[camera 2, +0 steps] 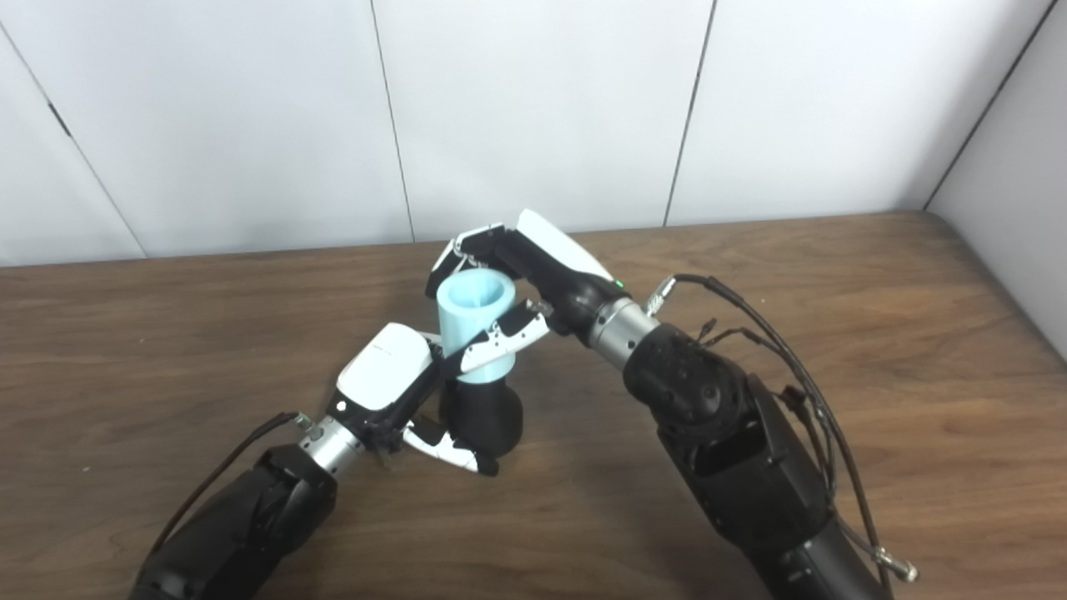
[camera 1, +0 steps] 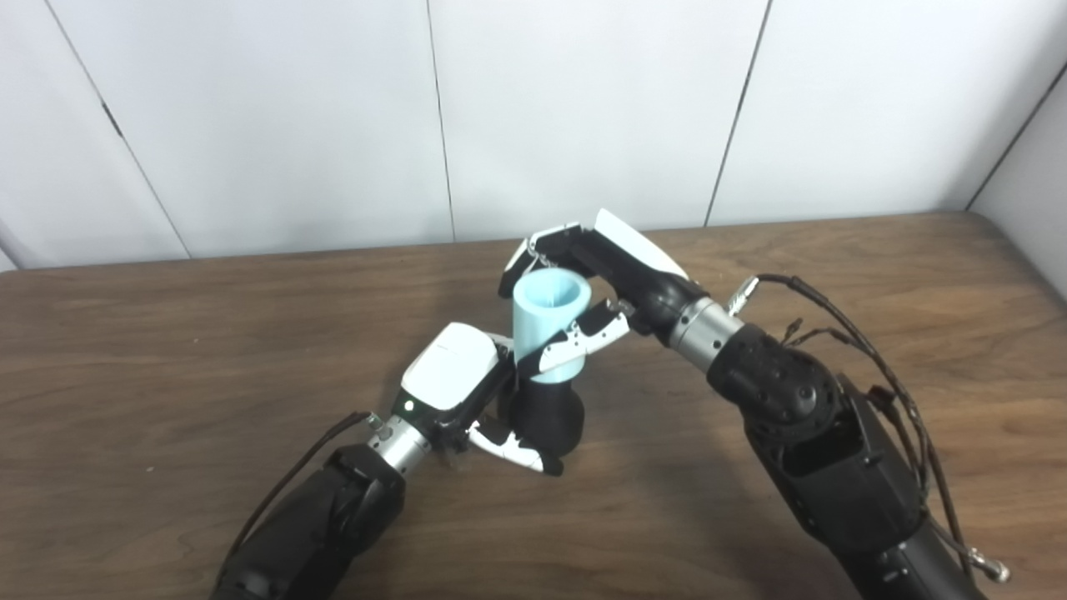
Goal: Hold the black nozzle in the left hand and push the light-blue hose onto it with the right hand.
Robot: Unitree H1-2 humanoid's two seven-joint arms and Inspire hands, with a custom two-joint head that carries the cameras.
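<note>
So the dark brown wood-grain table [camera 1: 167, 350] takes up most of the view, and both black arms come up from the bottom edge and meet just above its middle. The right robot hand [camera 1: 583, 287], white-shelled with black fingers, reaches in from the right with its wrist angled down and to the left, fingers wrapped round the back of the short light-blue hose [camera 1: 550, 321] near its open top and thumb [camera 1: 583, 337] crossing the front, so it's clamped on the hose. The left robot hand [camera 1: 467, 392] sits lower, palm shell up, with its fingers curled round the stubby black plastic nozzle [camera 1: 546, 421], gripping it near the base. The hose stands roughly upright, tilted a bit, and its bottom end already meets the top of the nozzle; how far it's seated I can't tell. My guess is both parts are light. The hose looks thick-walled and fairly stiff, maybe a bit slick, so I'd grip it mid-body rather than at the rim and push straight along the axis. The nozzle looks rigid, so holding it low keeps the mating end free.
</note>
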